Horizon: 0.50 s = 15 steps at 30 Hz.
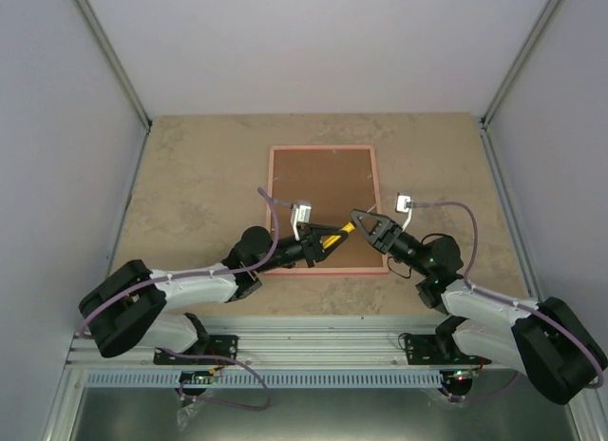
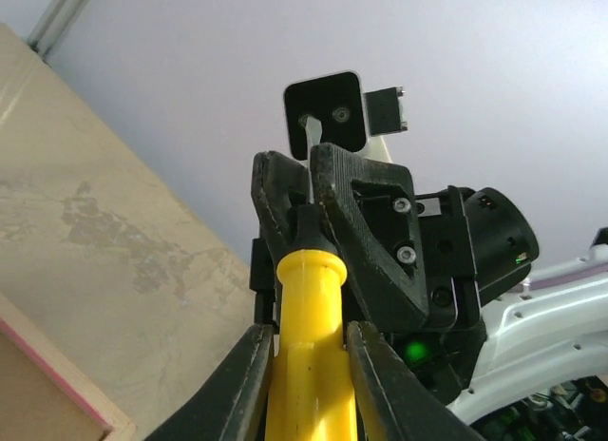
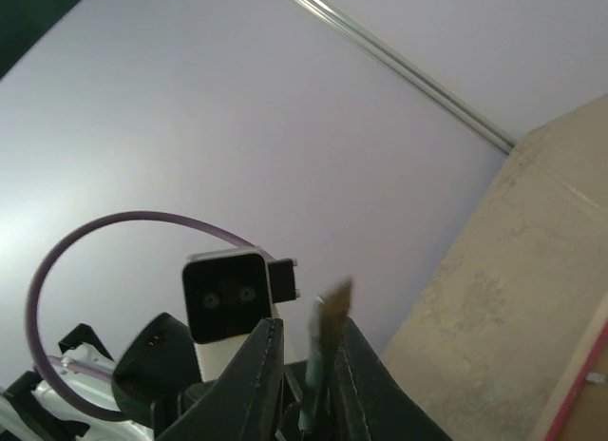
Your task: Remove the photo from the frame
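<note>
A: Photo location?
B: Can't see it. The frame (image 1: 323, 148) lies face down mid-desk (image 1: 190, 175), long axis near-to-far, with the brown backing board (image 1: 323, 194) seated in it. Photo is likely underneath.
A: Jaws?
B: Both are clamped on one yellow-handled tool (image 1: 338, 233) above the frame's right half. The left gripper (image 1: 320, 241) has the handle and the right gripper (image 1: 358, 220) the shaft. Right is nearer the near-right corner.

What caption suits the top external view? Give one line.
Left pincer and right pincer both grip a yellow-handled tool over the face-down pink frame, brown backing board up.

backing (image 1: 318, 184) is matt fibreboard, frame (image 1: 323, 148) smooth pink, table (image 1: 199, 175) matt stone-look, tool handle (image 2: 306, 365) glossy plastic
</note>
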Available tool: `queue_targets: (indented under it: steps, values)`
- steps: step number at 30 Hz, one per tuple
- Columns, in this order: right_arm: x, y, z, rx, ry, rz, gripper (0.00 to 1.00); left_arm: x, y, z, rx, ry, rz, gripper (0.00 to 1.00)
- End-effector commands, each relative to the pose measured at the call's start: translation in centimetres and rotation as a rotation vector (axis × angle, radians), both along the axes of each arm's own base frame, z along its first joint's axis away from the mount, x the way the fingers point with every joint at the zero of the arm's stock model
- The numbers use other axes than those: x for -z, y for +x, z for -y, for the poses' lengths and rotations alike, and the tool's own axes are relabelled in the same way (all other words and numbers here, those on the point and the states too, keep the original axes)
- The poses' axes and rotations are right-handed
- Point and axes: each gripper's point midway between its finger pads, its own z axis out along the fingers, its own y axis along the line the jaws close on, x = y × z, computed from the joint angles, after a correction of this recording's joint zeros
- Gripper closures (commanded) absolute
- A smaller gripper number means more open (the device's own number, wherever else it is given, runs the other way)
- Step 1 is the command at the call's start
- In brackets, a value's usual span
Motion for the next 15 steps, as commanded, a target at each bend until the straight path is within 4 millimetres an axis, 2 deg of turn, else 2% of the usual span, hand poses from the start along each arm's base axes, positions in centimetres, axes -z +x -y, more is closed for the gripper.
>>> queue_targets:
  steps: [1, 2, 6, 10, 15]
  values:
    - [-0.6, 0.5, 0.1, 0.035, -0.104, 0.072, 0.85, 1.5, 2.3, -1.0, -0.152, 0.149, -0.006, 1.00]
    - [-0.4, 0.9, 0.2, 0.048, -0.140, 0.066, 0.83, 1.4, 2.7, -1.4, -0.187, 0.177, 0.008, 1.00]
    - [0.6, 2.1, 1.2, 0.104, -0.269, 0.047, 0.69, 3.3, 4.8, -3.4, -0.340, 0.360, 0.011, 1.00]
    - [2.3, 4.4, 2.2, 0.152, -0.478, 0.004, 0.64, 4.9, 6.3, -5.2, -0.447, 0.545, 0.035, 1.00]
    - [6.3, 7.1, 4.6, 0.194, -0.706, -0.100, 0.58, 6.2, 7.0, -6.7, -0.496, 0.713, 0.098, 1.00]
